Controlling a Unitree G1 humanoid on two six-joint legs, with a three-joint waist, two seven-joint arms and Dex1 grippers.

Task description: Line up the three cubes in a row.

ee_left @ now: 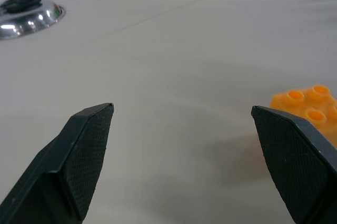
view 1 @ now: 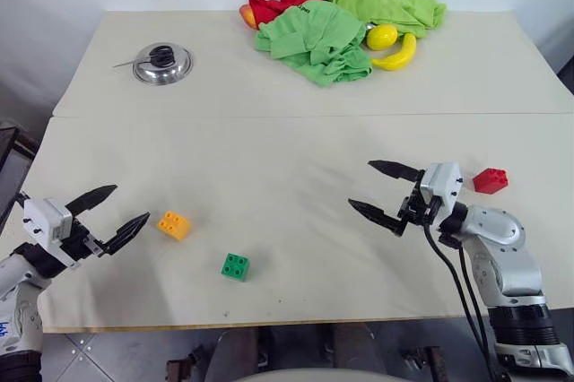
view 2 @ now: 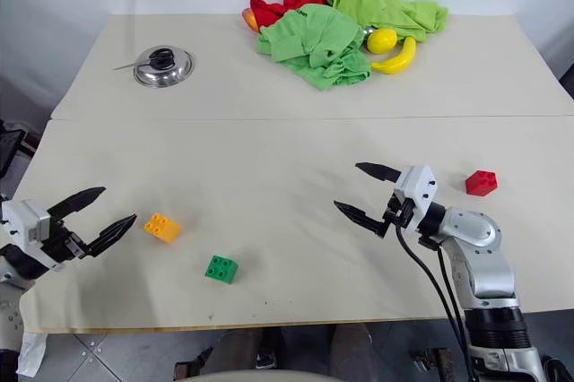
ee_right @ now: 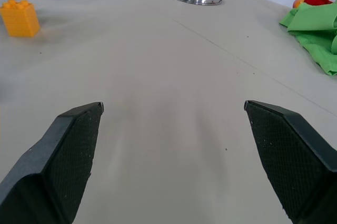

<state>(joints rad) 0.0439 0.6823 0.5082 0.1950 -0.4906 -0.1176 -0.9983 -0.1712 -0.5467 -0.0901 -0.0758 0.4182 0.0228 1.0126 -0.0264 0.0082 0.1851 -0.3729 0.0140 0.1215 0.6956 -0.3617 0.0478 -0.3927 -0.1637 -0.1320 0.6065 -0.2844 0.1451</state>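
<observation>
The studded cubes (view 1: pixel 174 224) looked glossy plastic, the bench (view 1: pixel 269 158) matt, the lid (view 1: pixel 162 64) shiny metal, the cloths (view 1: pixel 318 39) soft fabric.

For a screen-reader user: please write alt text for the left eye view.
Two open black-fingered grippers, left gripper and right gripper, hover over a cream table with three scattered studded plastic bricks: orange-yellow brick, green brick, red brick.
</observation>
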